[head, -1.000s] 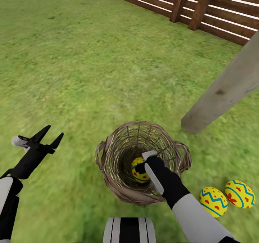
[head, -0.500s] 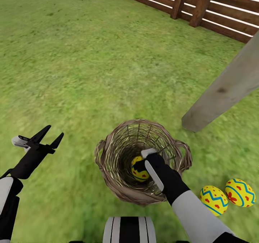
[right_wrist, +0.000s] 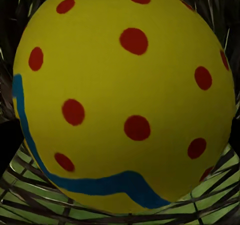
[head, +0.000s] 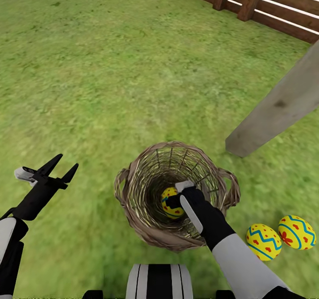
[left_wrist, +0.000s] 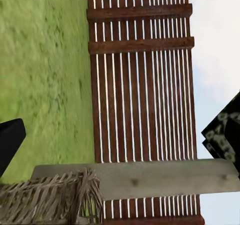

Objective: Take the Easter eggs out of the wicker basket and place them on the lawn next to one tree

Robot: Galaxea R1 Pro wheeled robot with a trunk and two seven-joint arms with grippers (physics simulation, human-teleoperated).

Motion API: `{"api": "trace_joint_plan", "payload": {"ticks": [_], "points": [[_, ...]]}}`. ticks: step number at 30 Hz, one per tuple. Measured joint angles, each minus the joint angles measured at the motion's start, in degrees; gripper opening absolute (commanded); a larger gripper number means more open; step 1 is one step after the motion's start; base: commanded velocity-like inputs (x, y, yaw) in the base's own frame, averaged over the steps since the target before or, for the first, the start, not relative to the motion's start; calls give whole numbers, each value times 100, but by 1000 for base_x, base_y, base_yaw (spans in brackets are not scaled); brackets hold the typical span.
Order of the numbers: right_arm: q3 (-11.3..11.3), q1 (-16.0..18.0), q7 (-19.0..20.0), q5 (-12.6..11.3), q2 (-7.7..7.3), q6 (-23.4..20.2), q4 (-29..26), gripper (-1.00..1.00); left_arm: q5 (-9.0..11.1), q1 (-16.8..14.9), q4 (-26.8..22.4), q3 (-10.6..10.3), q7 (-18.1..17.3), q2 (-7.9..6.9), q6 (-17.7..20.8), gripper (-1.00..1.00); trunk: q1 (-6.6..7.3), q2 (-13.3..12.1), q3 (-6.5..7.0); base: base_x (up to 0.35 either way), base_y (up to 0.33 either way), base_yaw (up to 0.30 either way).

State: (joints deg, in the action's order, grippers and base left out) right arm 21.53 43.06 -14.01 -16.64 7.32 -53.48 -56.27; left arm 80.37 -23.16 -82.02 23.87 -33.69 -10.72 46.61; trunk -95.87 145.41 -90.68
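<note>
Since a second ago the whole head picture has slid a little, so the camera has moved; the right gripper (head: 173, 200) is still down inside the wicker basket (head: 133, 210) at the last egg (head: 170, 202). Its jaws sit on either side of that egg, but I cannot tell if they are pinching it yet. From the right wrist, the egg (right_wrist: 125, 95) looks very big and close, yellow with red dots and a blue band, with the woven basket floor under it.

Two other eggs (head: 263, 241) (head: 296, 231) lie on the lawn (head: 110, 68), touching each other, near the foot of the tree (head: 274, 113) and just beside the basket.

Out to the side, the left gripper (head: 60, 165) hangs over the grass with its jaws spread wide and nothing in them. A brown fence (head: 266, 2) runs along the far edge of the grass.
</note>
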Motion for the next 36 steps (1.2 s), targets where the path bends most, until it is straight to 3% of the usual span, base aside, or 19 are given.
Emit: {"api": "trace_joint_plan", "payload": {"ticks": [6,10,11,23,36], "points": [[0,0,1,74,10,-18,-325,100,1,1,-1,1,1,-1,0,100,-15,8,-133,0,0,0],[-7,0,0,59,9,-38,-305,100,3,1,6,1,-4,0,1,100,-15,8,-134,0,0,0],[-9,0,-1,54,7,-39,-306,-100,3,1,7,1,-3,2,1,100,-15,8,-134,0,0,0],[-15,0,1,38,2,-56,-309,-100,5,0,15,1,-8,13,1,100,-15,8,-134,0,0,0],[-14,-3,0,-41,8,-39,37,-100,4,-1,1,8,-9,-9,19,100,17,-10,153,0,0,0]]}}
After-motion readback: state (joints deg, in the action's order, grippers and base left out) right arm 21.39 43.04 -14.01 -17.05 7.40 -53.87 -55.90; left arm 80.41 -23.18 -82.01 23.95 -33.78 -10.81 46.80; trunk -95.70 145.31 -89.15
